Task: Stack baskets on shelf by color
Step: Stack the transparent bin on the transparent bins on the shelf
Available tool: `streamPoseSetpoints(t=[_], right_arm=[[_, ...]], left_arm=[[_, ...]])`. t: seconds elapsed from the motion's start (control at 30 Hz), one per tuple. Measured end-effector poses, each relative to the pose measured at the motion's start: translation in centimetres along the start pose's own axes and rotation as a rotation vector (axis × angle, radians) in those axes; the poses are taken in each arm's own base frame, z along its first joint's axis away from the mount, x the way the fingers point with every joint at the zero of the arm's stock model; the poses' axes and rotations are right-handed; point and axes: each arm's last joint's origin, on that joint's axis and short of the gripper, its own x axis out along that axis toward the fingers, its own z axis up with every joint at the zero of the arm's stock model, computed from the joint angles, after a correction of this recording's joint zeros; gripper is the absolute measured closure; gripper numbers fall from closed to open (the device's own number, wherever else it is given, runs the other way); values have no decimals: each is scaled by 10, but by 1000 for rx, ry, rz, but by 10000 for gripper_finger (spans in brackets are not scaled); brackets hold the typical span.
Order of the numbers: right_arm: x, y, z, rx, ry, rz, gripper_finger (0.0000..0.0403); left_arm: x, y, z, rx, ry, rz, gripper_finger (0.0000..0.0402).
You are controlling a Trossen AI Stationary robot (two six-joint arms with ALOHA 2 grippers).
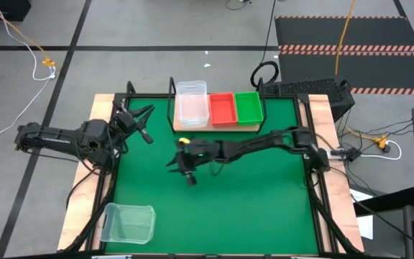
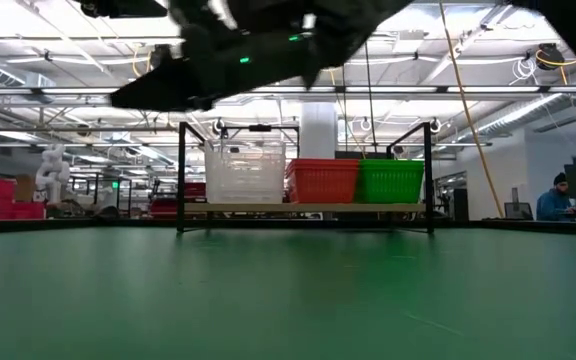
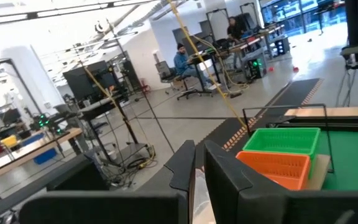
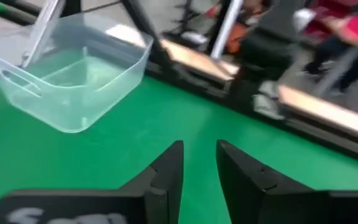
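Note:
The shelf (image 1: 218,126) stands at the table's far middle. On its board sit a stack of clear baskets (image 1: 191,104), a red-orange basket (image 1: 222,108) and a green basket (image 1: 248,106). Another clear basket (image 1: 128,223) rests on its bottom on the green mat near the front left corner; the right wrist view shows it (image 4: 73,74) ahead of the fingers. My right gripper (image 1: 182,169) hangs over the mat's middle, open and empty (image 4: 199,155). My left gripper (image 1: 144,119) waits at the left edge, raised, with a narrow gap between its fingers (image 3: 197,163).
Black frame posts (image 2: 182,175) rise at the shelf's ends. The green mat (image 1: 250,201) lies bare on the right and near side. Wooden strips (image 1: 336,180) border the table. People sit at desks (image 3: 188,62) in the room beyond.

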Motion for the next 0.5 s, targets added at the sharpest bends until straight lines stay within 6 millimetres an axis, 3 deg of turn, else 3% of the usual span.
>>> streamPoseSetpoints(t=[0.13,0.27,0.37,0.5], right_arm=[[31,0,5,-5,35,154,301],[47,8,28,-77,-40,267,288],[56,19,39,-140,-95,314,279],[69,44,34,-227,-120,372,275]], left_arm=[[1,2,-1,-7,7,11,364],[1,1,-2,4,14,6,364],[1,1,-3,32,25,4,364],[2,1,-7,37,52,9,364]])
